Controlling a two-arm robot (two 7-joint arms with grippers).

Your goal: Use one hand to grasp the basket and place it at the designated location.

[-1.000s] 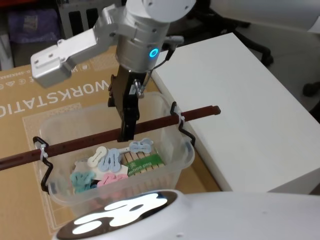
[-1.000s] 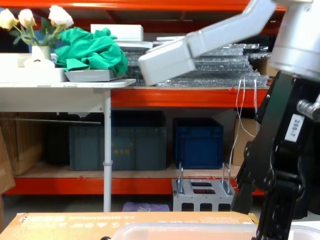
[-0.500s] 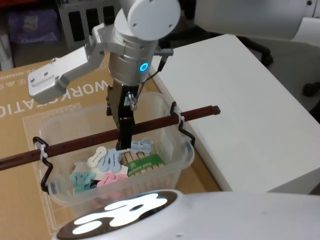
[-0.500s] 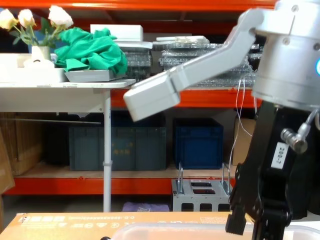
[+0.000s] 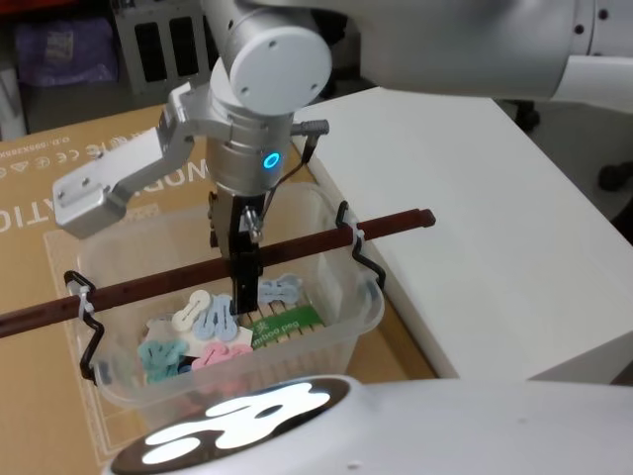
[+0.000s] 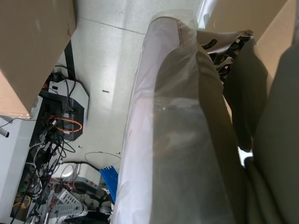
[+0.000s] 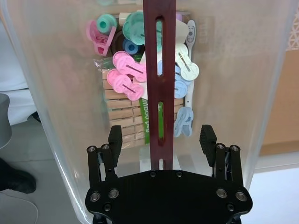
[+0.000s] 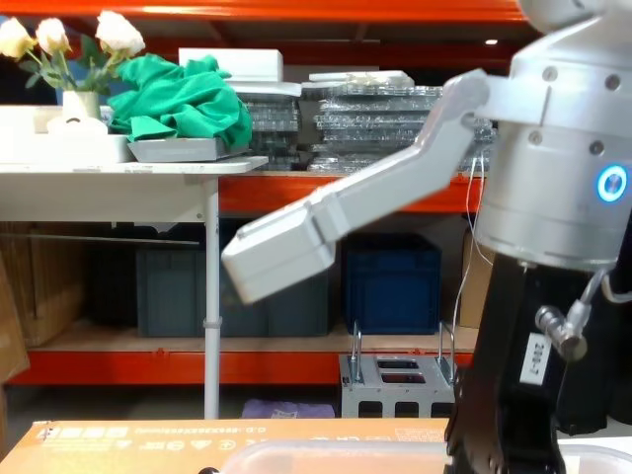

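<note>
While right tool [image 7: 161, 135] straddles handle [image 7: 159, 70] of basket [image 5: 371, 307] | fingers [image 7: 115, 139] released; clear of it

Right gripper [image 7: 161, 135] is hanging over the basket [image 7: 56, 93] with its jaws wide apart, one black finger [image 7: 115, 138] on each side of the red-brown handle [image 7: 159, 56]. Neither is touching it, there's clear space both sides. The slotted handle runs straight down the middle between them. Down in the tub there's a jumble of clips: pink ones [image 7: 122, 74], teal [image 7: 135, 25], pale blue [image 7: 184, 122], a cream one [image 7: 189, 69], plus a pack of wooden pegs [image 7: 122, 116] with a green label [image 7: 145, 119].
</note>
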